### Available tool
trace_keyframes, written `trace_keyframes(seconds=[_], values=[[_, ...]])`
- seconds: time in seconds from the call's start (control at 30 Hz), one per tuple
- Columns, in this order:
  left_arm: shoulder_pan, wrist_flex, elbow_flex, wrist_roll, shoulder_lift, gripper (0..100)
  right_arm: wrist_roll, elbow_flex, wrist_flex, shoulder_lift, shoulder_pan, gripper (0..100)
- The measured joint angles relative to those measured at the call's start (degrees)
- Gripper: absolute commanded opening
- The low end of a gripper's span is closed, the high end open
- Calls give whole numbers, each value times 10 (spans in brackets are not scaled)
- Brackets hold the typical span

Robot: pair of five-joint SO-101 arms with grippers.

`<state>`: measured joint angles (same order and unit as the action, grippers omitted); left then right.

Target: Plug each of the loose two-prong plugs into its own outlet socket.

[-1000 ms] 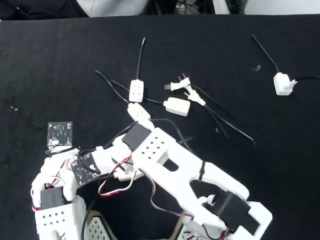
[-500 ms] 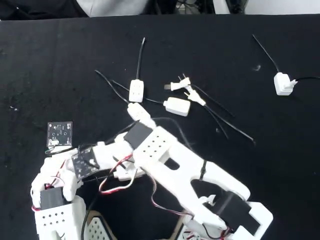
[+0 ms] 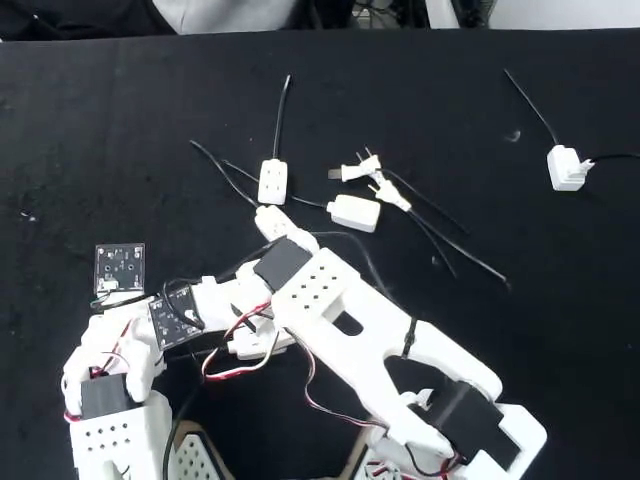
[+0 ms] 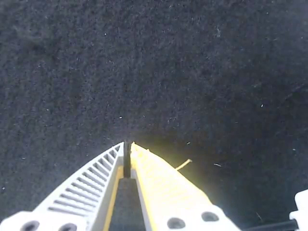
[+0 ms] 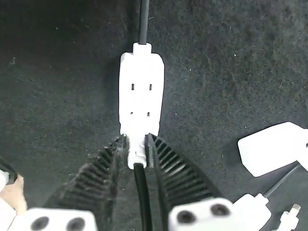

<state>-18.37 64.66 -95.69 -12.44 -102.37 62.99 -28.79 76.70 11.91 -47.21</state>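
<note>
Near mid-table, just below the first outlet socket [image 3: 272,182], we see the right gripper [image 5: 136,140] clamped on a white two-prong plug [image 5: 136,153], w/ one ribbed finger on each side. The plug's black cord [image 5: 142,192] runs back btw the fingers. The plug's front end touches the near end of that socket block. We can't tell if the prongs are fully in. The block lies flat w/ two pairs of slots facing up, and its own black cord leaves the far end.

A second outlet socket [image 3: 354,212] lies farther up the table than the first, apart from it. Two loose plugs [image 3: 355,170] [image 3: 390,193] sit close together just above it, prongs bare, w/ thin black cords trailing twd the right. Well apart at the far right is a small white block [image 3: 567,167] w/ a cord on either side; it's too small for us to tell more.

The left gripper [image 4: 127,147] has its fingers together w/ nothing btw them, over the bare black tabletop [image 4: 159,62]. The left arm [image 3: 110,410] sits at lower left, w/ a small square board [image 3: 120,268] mounted on it.
</note>
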Motion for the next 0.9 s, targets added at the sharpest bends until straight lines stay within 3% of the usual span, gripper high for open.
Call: trace_keyframes(seconds=[0.9], values=[[0,0,0,0,0,29,22,-62,-38,68,-24,11]])
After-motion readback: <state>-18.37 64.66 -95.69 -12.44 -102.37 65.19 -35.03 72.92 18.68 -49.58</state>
